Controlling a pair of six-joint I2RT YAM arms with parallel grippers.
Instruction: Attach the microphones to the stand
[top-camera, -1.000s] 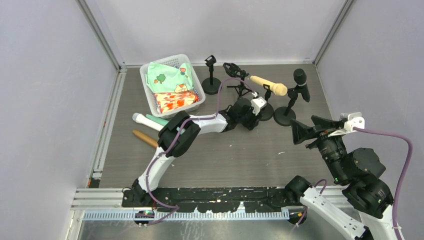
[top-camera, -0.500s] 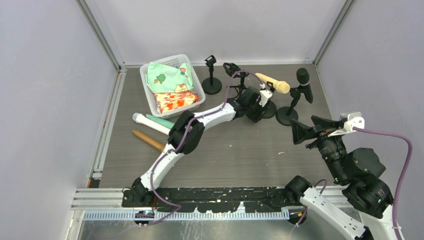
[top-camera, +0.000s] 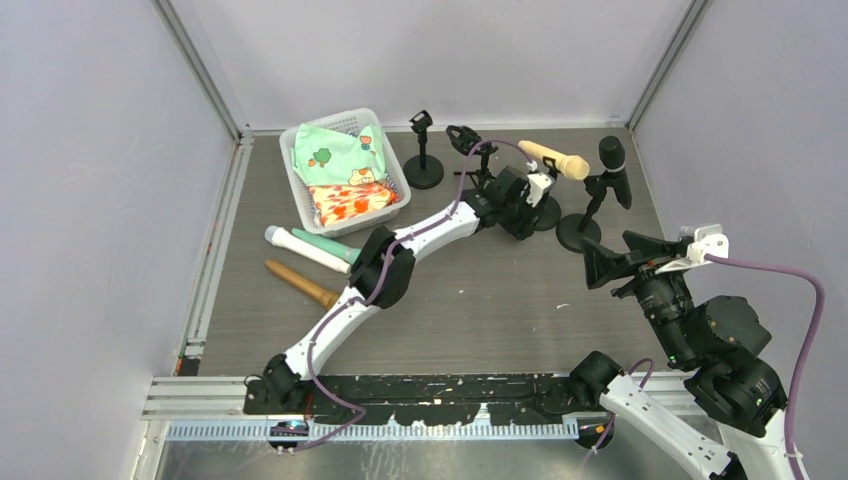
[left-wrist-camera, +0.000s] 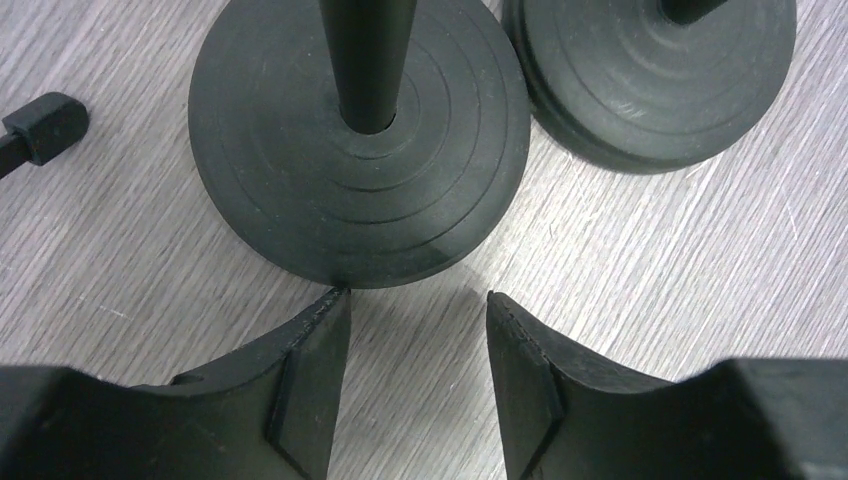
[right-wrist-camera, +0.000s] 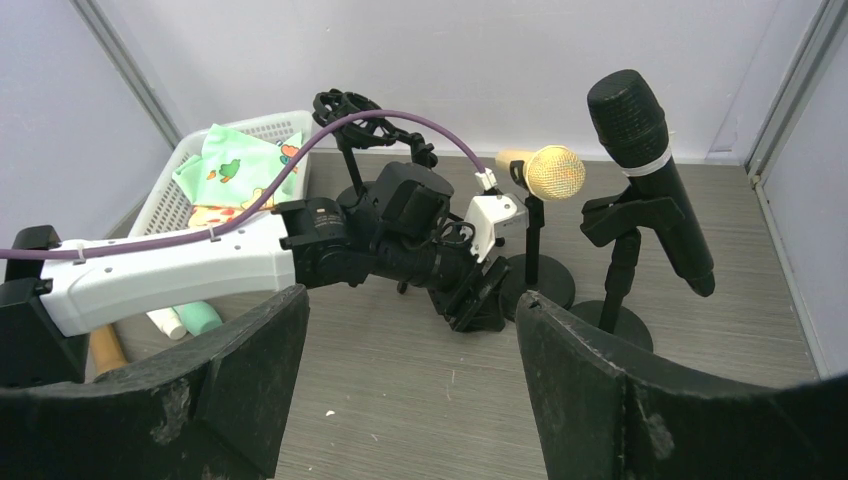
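We see the gold microphone (top-camera: 553, 161) and the black microphone (top-camera: 615, 170) clipped, tilted, on neighbouring stands (top-camera: 578, 232); the white microphone (top-camera: 288, 241), teal microphone (top-camera: 330, 245) and brown microphone (top-camera: 298, 282) lie on the table (top-camera: 480, 310).

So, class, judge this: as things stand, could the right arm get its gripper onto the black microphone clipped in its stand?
Probably yes. The right gripper is open and points at the black microphone, with only bare table between. The left gripper sits at the neighbouring stand, off to one side.

The left arm (top-camera: 420, 232) was extended toward the far edge, and the left gripper (left-wrist-camera: 418, 300) was held low over the worktop, jaws parted. The right arm (top-camera: 720, 345) was folded at the near right corner, and the right gripper (right-wrist-camera: 410, 320) was held raised, jaws spread wide.
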